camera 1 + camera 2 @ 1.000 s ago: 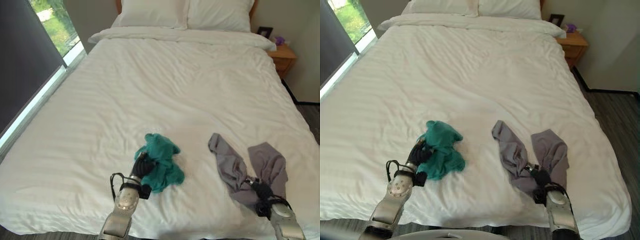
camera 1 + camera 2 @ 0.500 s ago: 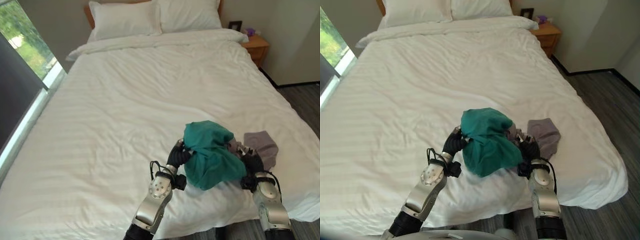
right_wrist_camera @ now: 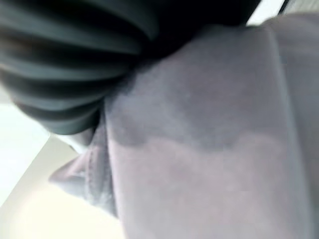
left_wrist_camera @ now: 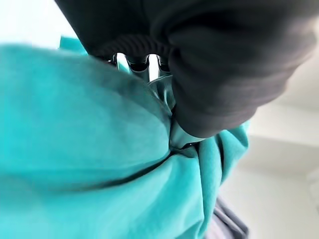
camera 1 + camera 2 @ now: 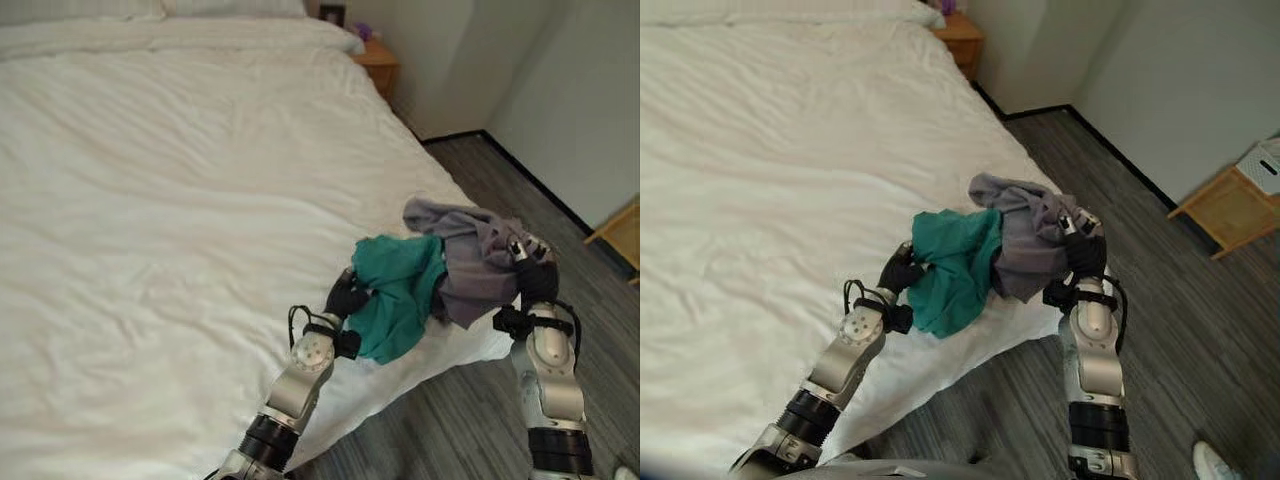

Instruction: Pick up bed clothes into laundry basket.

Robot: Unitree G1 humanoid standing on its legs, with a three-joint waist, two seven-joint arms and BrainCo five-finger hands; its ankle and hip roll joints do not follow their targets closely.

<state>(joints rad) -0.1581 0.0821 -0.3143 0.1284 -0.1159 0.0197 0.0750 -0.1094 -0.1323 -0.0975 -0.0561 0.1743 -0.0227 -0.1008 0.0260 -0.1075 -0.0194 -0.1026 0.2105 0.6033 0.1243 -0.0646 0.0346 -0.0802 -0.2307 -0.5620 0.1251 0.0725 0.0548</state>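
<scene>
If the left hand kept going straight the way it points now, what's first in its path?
Probably the grey garment in the right hand, just beyond the teal garment the left hand grips; depth is unclear.

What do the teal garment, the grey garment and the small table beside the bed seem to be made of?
Teal garment: soft matte fabric, probably cotton knit; it bunches and droops from the left hand.
Grey garment: thin matte cloth, hanging in loose folds from the right hand.
Nightstand: likely wood, judging by its warm orange-brown surface.
</scene>
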